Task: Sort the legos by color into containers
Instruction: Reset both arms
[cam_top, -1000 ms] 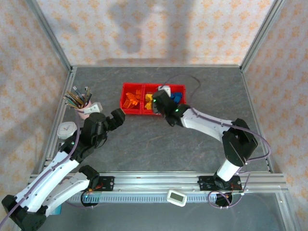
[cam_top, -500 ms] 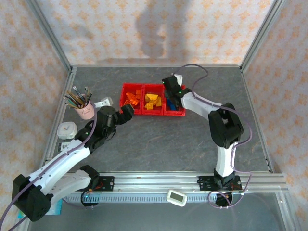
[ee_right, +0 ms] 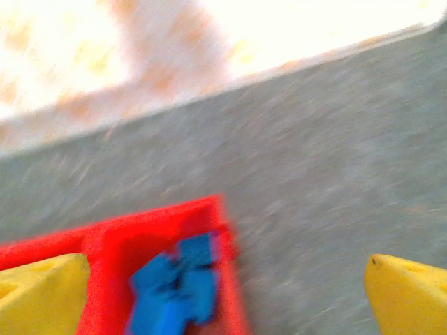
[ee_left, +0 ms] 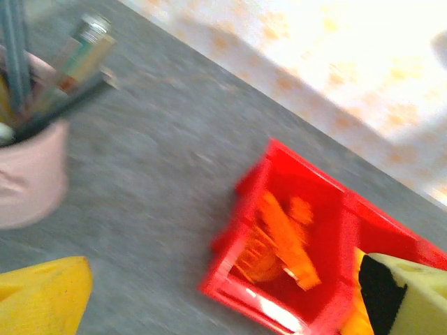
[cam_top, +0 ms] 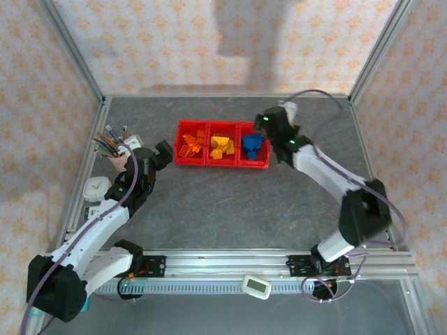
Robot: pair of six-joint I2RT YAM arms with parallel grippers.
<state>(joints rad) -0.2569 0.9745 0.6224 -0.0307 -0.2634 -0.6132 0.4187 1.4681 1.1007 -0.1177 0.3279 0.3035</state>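
Three joined red bins [cam_top: 179, 159] stand in a row at the table's middle back. Orange legos [cam_top: 191, 145] fill the left bin, yellow legos [cam_top: 221, 147] the middle one, blue legos [cam_top: 252, 143] the right one. The left wrist view shows the orange legos [ee_left: 279, 237] in their bin [ee_left: 230, 279], blurred. The right wrist view shows the blue legos [ee_right: 174, 289] in the end bin [ee_right: 112, 241]. My left gripper [cam_top: 162, 155] hangs open just left of the bins, holding nothing. My right gripper [cam_top: 268, 121] is open beside the bins' right end, holding nothing.
A pink pencil cup [cam_top: 120, 155] with several pens stands at the left, close behind my left arm, and appears at the left wrist view's edge [ee_left: 28, 174]. A small white clock [cam_top: 95, 188] lies near it. Metal frame rails border the table on every side.
My right gripper has swung from over the bins to the right, off their end, uncovering the blue legos. My left gripper has pulled back left toward the pencil cup.
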